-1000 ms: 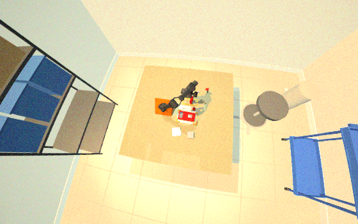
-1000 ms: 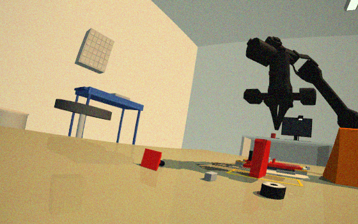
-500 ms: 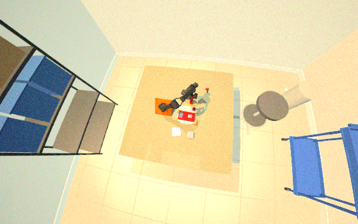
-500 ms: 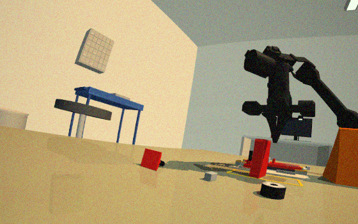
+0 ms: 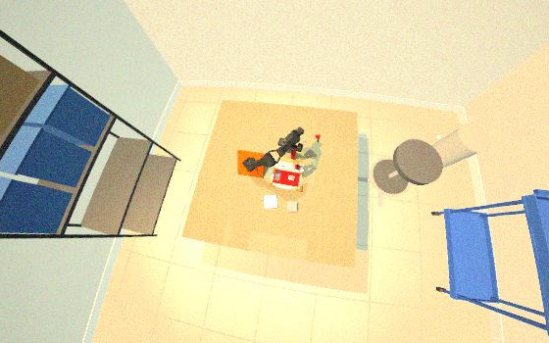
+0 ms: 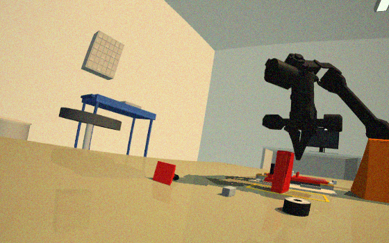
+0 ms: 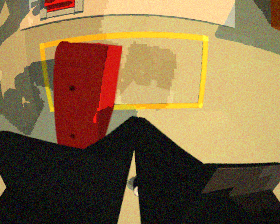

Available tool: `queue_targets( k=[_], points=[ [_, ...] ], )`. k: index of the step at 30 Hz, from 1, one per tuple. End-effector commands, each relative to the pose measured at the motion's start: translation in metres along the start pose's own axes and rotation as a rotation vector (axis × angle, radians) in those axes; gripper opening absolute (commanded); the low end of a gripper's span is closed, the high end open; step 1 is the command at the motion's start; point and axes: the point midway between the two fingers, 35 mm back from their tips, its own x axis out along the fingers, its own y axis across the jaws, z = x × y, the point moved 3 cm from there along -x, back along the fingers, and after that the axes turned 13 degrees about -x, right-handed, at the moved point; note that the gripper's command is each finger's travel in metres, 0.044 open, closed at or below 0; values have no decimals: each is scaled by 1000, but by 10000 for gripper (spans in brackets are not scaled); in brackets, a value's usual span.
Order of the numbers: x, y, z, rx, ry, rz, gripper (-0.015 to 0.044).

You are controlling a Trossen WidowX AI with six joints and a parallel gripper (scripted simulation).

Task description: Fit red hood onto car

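The red hood [image 5: 293, 154] [image 6: 281, 173] [image 7: 81, 95] stands upright on edge, partly over a yellow outline [image 7: 204, 70]; two dark holes show on its face in the wrist view. My gripper [image 6: 298, 159] [image 7: 136, 123] is shut and empty. It points down above the table, close to the hood's upper end in the exterior view; in the wrist view the fingers cover the hood's near end. The car chassis [image 5: 280, 182] [image 6: 308, 180] lies with its red deck up on a pale base, beyond the hood from the exterior view. The engine and pegs are too small to make out clearly.
An orange block [image 5: 244, 164] [image 6: 385, 170] stands by the arm's base. A red tilted piece [image 5: 318, 137] [image 6: 164, 173], a small grey cube [image 6: 228, 191] and a black wheel [image 6: 296, 210] lie near the hood. A white square [image 5: 270, 201] and a beige square [image 5: 292, 207] lie beyond the chassis.
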Motion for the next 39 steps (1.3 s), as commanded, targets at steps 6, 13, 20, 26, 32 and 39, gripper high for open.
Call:
queue_targets(
  k=[6, 13, 20, 26, 32, 39],
  points=[
    [0, 6, 0, -5, -2, 3, 0],
    [0, 10, 1, -5, -2, 3, 0],
    [0, 15, 1, -5, -2, 3, 0],
    [-1, 18, 2, -5, -2, 3, 0],
    [-1, 22, 2, -5, -2, 3, 0],
    [-1, 26, 3, -5, -2, 4, 0]
  ],
)
